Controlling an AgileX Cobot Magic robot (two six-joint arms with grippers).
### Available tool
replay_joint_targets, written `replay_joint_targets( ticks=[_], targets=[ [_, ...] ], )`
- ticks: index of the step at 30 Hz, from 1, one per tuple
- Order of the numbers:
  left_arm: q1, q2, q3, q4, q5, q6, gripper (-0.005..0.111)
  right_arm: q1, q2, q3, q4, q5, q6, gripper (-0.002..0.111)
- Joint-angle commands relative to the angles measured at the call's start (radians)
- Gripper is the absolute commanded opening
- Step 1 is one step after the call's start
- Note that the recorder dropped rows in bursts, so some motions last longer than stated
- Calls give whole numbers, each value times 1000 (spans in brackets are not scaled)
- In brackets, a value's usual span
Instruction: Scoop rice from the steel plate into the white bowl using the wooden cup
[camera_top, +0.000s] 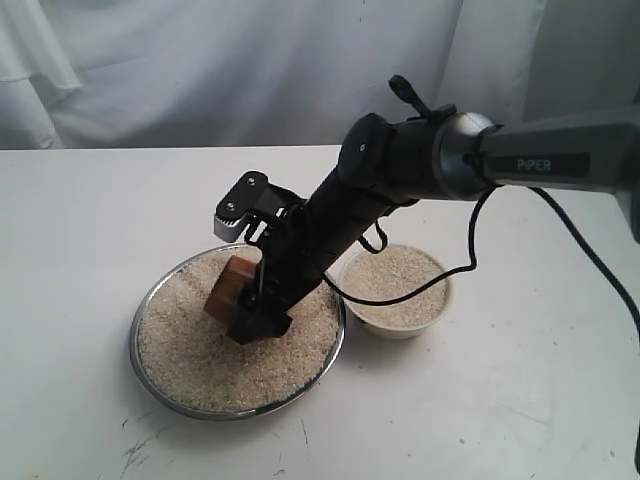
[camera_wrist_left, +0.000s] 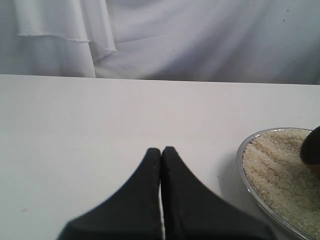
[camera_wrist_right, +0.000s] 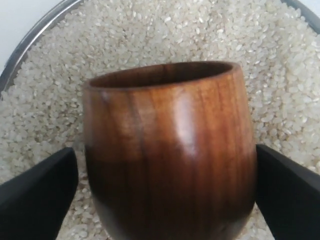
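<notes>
Exterior view shows a black and gray arm (camera_top: 440, 155) with the word "PIPER" on its gray part. That is the only writing to read. The arm comes in from the right and reaches down into the steel plate (camera_top: 141, 352), which sits on the white tabletop (camera_top: 80, 250). The plate is full of rice (camera_top: 215, 375). The right hand (camera_top: 250, 312) is low over the rice and is closing around the wooden cup (camera_top: 230, 290), which is tipped to one side. The white bowl (camera_top: 447, 300) stands just beside the plate, on its right, and has rice in it too. A black cord (camera_top: 470, 255) hangs from the arm above the bowl.

The right wrist view shows the cup up close. It is shiny red-brown wood with a dark inside, and the two black fingers (camera_wrist_right: 37, 200) stand open around it, one on each side. Rice lies all around it.

Only the left wrist view shows the left hand (camera_wrist_left: 161, 151). Its two black tips are pressed together with nothing between them. It hangs over bare tabletop, near the rim of the plate. A white cloth (camera_wrist_left: 200, 40) hangs at the back.
</notes>
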Motion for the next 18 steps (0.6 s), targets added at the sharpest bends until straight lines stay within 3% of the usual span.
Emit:
replay_joint_targets(
  ticks=[1, 7, 11, 18],
  targets=[
    [-2, -5, 5, -1, -6, -1, 0, 8, 7, 2, 9, -23, 1, 84],
    [-2, -5, 5, -1, -6, -1, 0, 16, 11, 2, -10, -75, 26, 83],
    [-2, -5, 5, -1, -6, 1, 0, 18, 11, 2, -22, -109, 26, 75],
    [-2, -5, 5, -1, -6, 1, 0, 18, 23, 2, -28, -113, 48, 75]
  ],
)
